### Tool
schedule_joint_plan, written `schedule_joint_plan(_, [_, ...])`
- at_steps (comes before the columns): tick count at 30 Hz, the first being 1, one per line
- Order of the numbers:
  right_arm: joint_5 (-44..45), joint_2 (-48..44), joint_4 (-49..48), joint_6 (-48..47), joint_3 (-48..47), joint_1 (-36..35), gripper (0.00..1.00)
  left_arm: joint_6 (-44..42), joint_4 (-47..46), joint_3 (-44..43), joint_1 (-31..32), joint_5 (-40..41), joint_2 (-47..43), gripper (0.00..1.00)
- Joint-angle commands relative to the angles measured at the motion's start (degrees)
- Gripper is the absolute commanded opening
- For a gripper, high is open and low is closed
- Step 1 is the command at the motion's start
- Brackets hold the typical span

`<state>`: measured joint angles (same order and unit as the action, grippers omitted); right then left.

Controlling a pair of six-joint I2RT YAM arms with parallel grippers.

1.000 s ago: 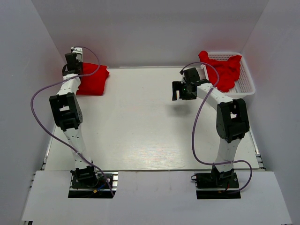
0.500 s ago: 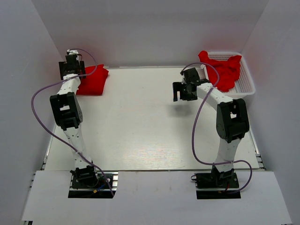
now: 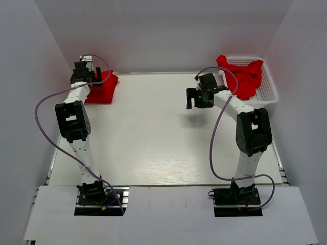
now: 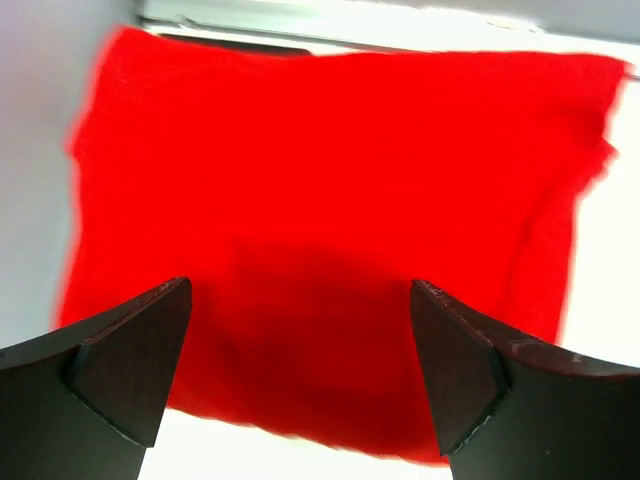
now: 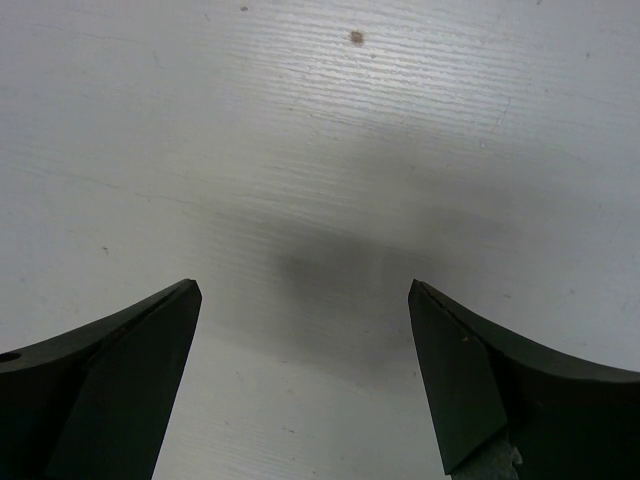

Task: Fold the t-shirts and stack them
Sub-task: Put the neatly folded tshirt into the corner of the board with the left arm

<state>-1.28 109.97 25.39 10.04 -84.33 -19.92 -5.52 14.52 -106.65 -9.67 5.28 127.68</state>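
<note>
White table (image 3: pixel 153 143), plain grey walls (image 3: pixel 163 35)

Plain bright red folded fabric t-shirt (image 4: pixel 330 180) under black left gripper (image 4: pixel 300 288), plain red crumpled t-shirts (image 3: pixel 244 76) in white mesh plastic basket (image 3: pixel 269 95) near black right gripper (image 5: pixel 303 287), white table (image 5: pixel 350 130).

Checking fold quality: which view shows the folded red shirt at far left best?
Left wrist: the folded shirt fills the frame. Top external shows it small, partly behind the left arm. Right wrist shows only table.
</note>
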Motion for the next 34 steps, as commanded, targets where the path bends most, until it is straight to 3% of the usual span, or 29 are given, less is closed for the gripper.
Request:
schedule_joint_plan(1, [-1.18, -5.64, -3.85, -0.29, -0.57, -0.64, 0.9, 4.28, -0.37, 3.63, 1.93, -6.16, -7.96, 1.0])
schedule_joint_plan(5, [-1.44, -8.81, -6.57, -0.11, 3.37, -0.73, 0.9, 4.29, 3.04, 5.05, 5.44, -4.49, -11.22, 1.0])
schedule_joint_plan(9, [-1.27, -12.93, -7.89, 0.24, 5.41, -0.73, 0.9, 8.84, 2.88, 14.59, 8.7, -4.67, -20.41, 1.0])
schedule_joint_plan(13, [0.22, -17.58, -7.28, 3.22, 7.68, -0.56, 0.9, 13.51, 5.58, 18.76, 14.74, -4.66, -26.59, 1.0])
schedule_joint_plan(16, [1.01, -20.75, -6.14, 5.15, 9.62, -0.38, 0.9, 17.38, 11.64, 20.25, 20.45, -0.98, -28.35, 1.0])
schedule_joint_plan(22, [6.73, -27.26, -3.32, 7.45, 14.37, -0.29, 0.9, 22.48, 15.09, 30.09, 27.68, 4.92, -39.86, 1.0])
schedule_joint_plan(27, [9.1, -33.77, -4.03, 7.62, 19.91, -0.29, 0.9, 24.24, 22.12, 29.4, 33.31, 11.77, -39.97, 1.0])
schedule_joint_plan(34, [11.03, -37.1, -4.29, 9.03, 22.37, -0.29, 0.9, 24.24, 21.51, 28.78, 36.65, 14.58, -41.37, 1.0])
